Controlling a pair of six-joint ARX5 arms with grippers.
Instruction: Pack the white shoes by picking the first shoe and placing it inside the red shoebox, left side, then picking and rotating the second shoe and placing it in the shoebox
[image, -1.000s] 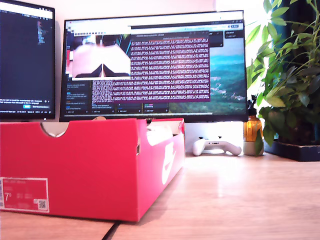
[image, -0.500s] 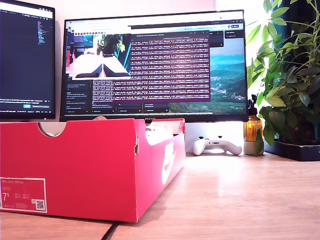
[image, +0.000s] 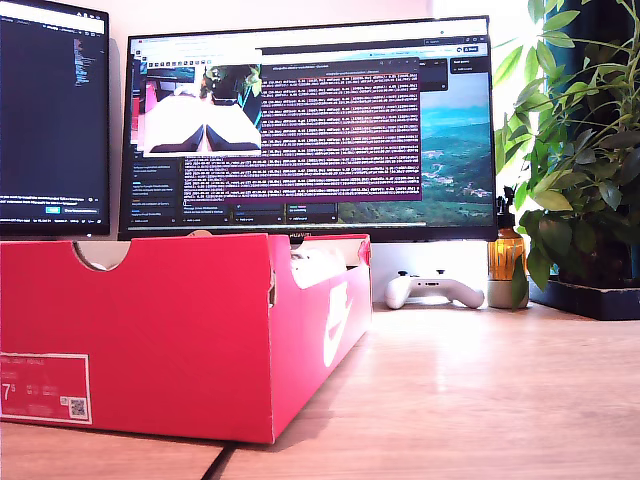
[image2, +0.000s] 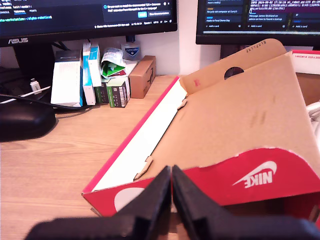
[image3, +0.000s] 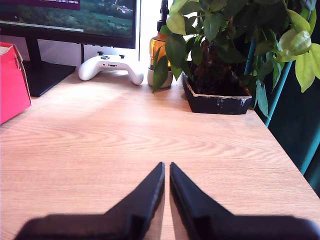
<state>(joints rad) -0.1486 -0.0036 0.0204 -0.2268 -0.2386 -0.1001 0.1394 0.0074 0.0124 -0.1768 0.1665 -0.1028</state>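
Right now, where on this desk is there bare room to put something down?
The widest bare wood lies between the red shoebox, the white game controller and the potted plant; my second gripper hangs over it. Beside the box's open lid, small cartons and cables crowd the monitor's foot.

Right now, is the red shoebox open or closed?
Open. The red shoebox has its lid swung up, brown underside showing, and the exterior view shows an uncovered top edge.
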